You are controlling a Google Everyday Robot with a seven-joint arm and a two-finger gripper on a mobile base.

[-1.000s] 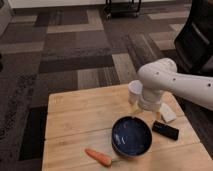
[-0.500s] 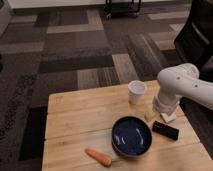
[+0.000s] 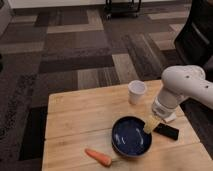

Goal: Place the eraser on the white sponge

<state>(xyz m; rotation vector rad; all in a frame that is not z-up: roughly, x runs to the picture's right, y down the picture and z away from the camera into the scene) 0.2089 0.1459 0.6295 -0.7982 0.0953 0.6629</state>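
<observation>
The eraser (image 3: 167, 132) is a small flat black block lying on the wooden table (image 3: 80, 115), just right of the dark blue bowl (image 3: 131, 136). The white sponge (image 3: 170, 118) lies right behind the eraser, partly hidden under my white arm (image 3: 186, 87). My gripper (image 3: 150, 124) hangs down from the wrist, at the bowl's right rim and just left of the eraser. It holds nothing that I can see.
A white cup (image 3: 137, 91) stands behind the bowl near the table's far edge. An orange carrot (image 3: 98, 157) lies at the front left of the bowl. Carpeted floor surrounds the table, and dark furniture (image 3: 197, 30) stands at the far right.
My arm has swung to the right, uncovering the cup. The gripper now points down between the bowl and the eraser. The objects have not moved.
</observation>
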